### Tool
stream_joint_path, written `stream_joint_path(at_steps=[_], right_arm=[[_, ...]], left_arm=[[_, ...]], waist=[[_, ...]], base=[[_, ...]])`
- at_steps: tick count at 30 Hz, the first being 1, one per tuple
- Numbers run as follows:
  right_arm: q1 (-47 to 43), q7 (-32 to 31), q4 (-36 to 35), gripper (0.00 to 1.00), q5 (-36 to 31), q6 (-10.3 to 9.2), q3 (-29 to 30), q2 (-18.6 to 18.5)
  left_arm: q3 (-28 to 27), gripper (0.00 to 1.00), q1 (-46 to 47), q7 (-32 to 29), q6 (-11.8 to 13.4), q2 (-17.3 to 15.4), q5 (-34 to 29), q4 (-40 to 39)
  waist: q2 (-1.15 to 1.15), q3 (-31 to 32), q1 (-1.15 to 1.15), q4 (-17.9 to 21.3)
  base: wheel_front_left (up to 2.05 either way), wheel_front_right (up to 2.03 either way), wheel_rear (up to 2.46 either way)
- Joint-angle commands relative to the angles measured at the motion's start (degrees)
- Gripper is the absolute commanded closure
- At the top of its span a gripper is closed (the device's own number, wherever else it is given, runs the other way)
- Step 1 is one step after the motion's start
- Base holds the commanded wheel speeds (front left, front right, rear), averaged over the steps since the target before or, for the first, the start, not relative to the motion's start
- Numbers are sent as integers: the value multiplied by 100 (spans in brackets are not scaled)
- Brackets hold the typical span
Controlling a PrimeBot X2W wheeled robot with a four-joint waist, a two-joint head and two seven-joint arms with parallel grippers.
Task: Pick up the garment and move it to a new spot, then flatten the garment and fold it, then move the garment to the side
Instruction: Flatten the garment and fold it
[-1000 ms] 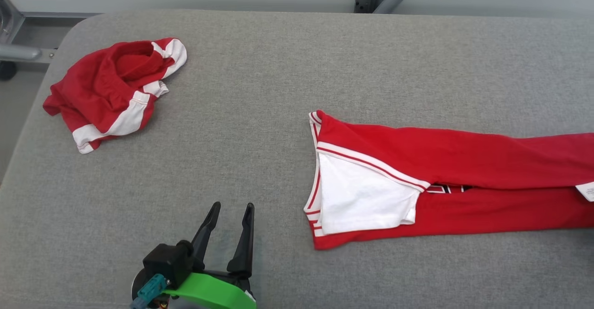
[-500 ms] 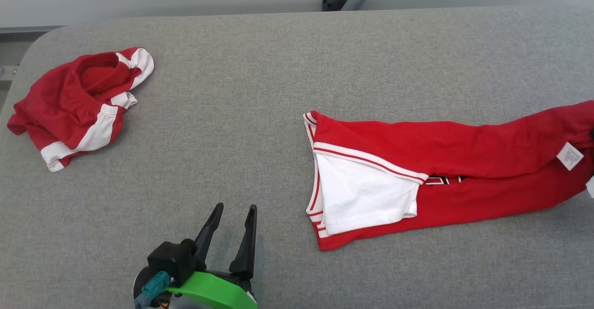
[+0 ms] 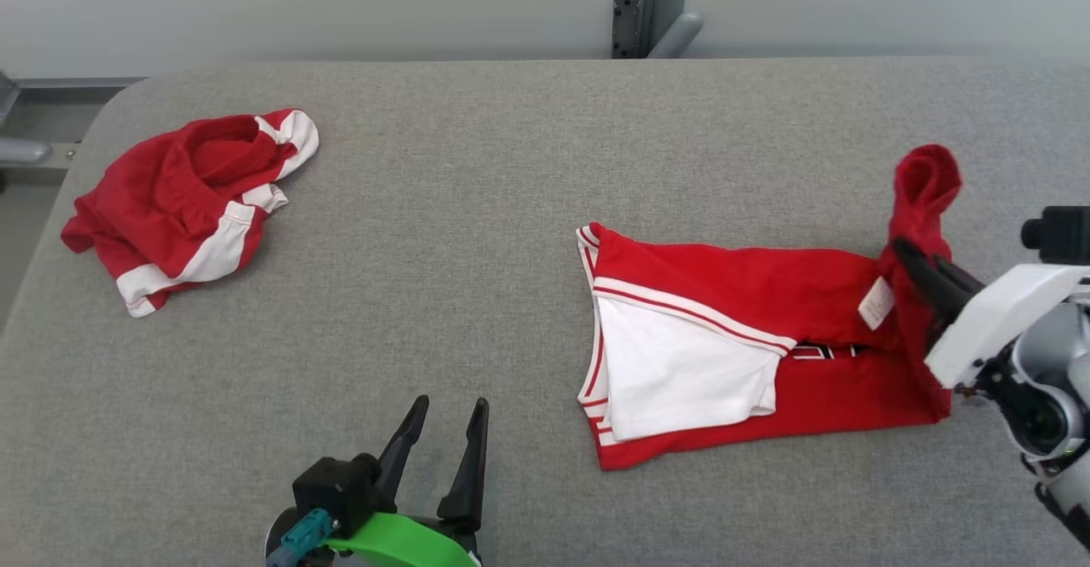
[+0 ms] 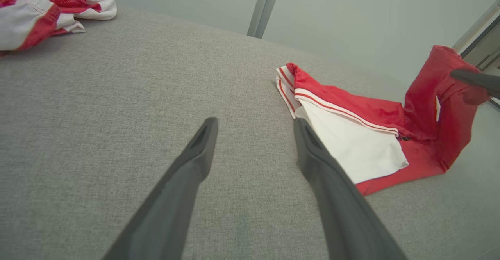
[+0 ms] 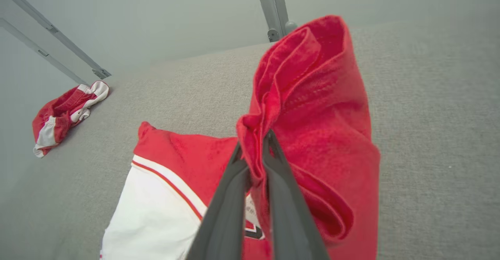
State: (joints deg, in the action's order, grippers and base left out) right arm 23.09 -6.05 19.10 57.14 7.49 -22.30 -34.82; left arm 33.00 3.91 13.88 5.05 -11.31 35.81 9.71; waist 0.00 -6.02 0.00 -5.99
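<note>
The garment, red with a white panel and striped trim, lies on the grey table's right half. Its left part is flat, while its right end stands up in a bunched loop. My right gripper is shut on that raised end, and the right wrist view shows the fingers pinching a red fold of the garment at the gripper. My left gripper stands open near the front edge, left of the garment and apart from it. In the left wrist view, the garment lies right of the open gripper.
A second crumpled red and white garment lies at the table's far left corner. The grey padded table has a rounded left edge. A grey post rises behind the far edge.
The head camera has shifted. My right gripper has come into view, carrying the garment's right end up and leftward, so the garment now lies shorter. The left gripper has stayed open in place.
</note>
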Motion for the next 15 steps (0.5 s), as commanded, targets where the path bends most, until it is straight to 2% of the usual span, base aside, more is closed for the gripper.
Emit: stream_joint_path(at_steps=[1, 9, 10, 15], right_arm=[[-127, -133, -217, 100, -170, -1, 29, 248], [-259, -625, -582, 100, -818, -1, 73, 1438], [-259, -625, -582, 100, -818, -1, 73, 1438], [-287, -781, -485, 100, -1165, -1, 78, 1933]], left_arm=[[5, 0, -58, 18, -39, 35, 44, 40], [60, 0, 61, 43, -105, 125, 44, 144], [60, 0, 61, 43, -105, 125, 44, 144], [69, 0, 138, 71, -158, 179, 55, 206]], waist=[[0, 65, 0, -124], [0, 28, 0, -461], [0, 28, 0, -461], [0, -47, 0, -682]], base=[[0, 0, 0], [0, 0, 0], [0, 0, 0], [0, 0, 0]])
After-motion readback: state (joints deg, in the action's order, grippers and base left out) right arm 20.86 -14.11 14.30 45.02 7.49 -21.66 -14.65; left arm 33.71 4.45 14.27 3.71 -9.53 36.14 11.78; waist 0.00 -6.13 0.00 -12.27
